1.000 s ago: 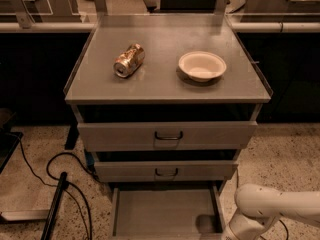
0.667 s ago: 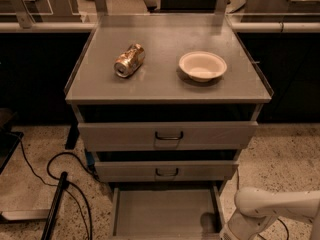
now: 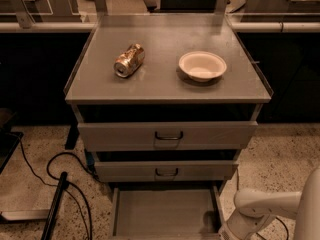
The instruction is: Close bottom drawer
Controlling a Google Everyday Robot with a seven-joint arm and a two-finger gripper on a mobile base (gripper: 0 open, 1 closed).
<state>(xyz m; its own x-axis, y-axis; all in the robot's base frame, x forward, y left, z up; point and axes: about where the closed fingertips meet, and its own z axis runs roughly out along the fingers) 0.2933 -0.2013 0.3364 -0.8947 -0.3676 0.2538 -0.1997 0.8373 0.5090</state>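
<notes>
The bottom drawer (image 3: 165,211) is pulled out, a shallow grey tray below the middle drawer front (image 3: 166,171) and the top drawer front (image 3: 168,134). Its front panel and handle are cut off by the bottom edge of the view. My white arm (image 3: 265,206) comes in from the lower right, and its wrist ends at the drawer's right front corner. The gripper (image 3: 226,233) is at the bottom edge there, mostly out of view.
On the cabinet top (image 3: 100,84) lie a crushed can (image 3: 129,60) and a white bowl (image 3: 202,65). Black cables (image 3: 60,174) and a dark pole (image 3: 54,209) lie on the speckled floor at the left. A railing and dark panels stand behind the cabinet.
My arm has shifted slightly down and left towards the drawer's right front corner. The drawer stays pulled out.
</notes>
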